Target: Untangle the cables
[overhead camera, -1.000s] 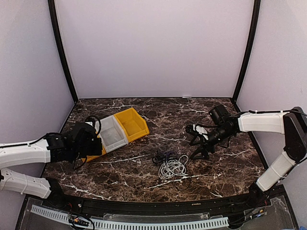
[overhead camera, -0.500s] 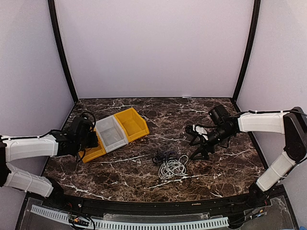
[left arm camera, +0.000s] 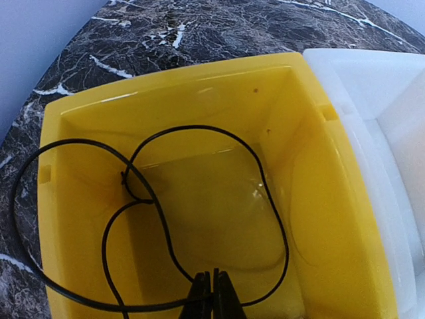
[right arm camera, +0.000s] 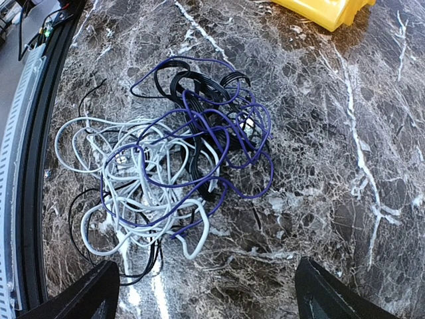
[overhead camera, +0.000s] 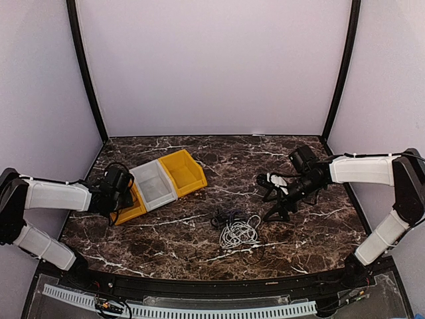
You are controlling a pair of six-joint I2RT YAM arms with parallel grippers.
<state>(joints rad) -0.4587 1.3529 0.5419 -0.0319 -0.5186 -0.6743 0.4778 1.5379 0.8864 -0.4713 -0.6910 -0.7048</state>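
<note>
**Top external view.** The cable tangle (overhead camera: 236,227) lies on the marble surface (overhead camera: 166,242), just toward 6 o'clock from centre. It is a loose heap of white, black and purple cords. The right hand (overhead camera: 265,198) stands at the tangle's 2 o'clock, near it but apart, with its fingers spread wide and nothing between them. At the tangle's 10 o'clock, three bins sit side by side in a row: the near yellow bin (overhead camera: 133,211), the white bin (overhead camera: 154,185) and the end yellow bin (overhead camera: 180,171). The left hand (overhead camera: 118,187) is over the near yellow bin and hides most of it.

**Left wrist view.** The left hand (left arm camera: 212,296) has its fingers pressed together on a black cable (left arm camera: 265,193). The cable hangs in open loops inside the near yellow bin (left arm camera: 172,73). One loop passes over the bin wall at 9 o'clock and hangs in the air beyond it. The white bin (left arm camera: 372,80) touches the yellow one at 2 o'clock.

**Right wrist view.** The right hand (right arm camera: 212,299) is fully open and empty. The tangle (right arm camera: 172,159) is at 12 o'clock from the fingers, clear of both. A purple cord overlies the white and black loops. The black edge rail (right arm camera: 40,133) runs at 9 o'clock, and a corner of the end yellow bin (right arm camera: 325,10) shows at 1 o'clock.
</note>
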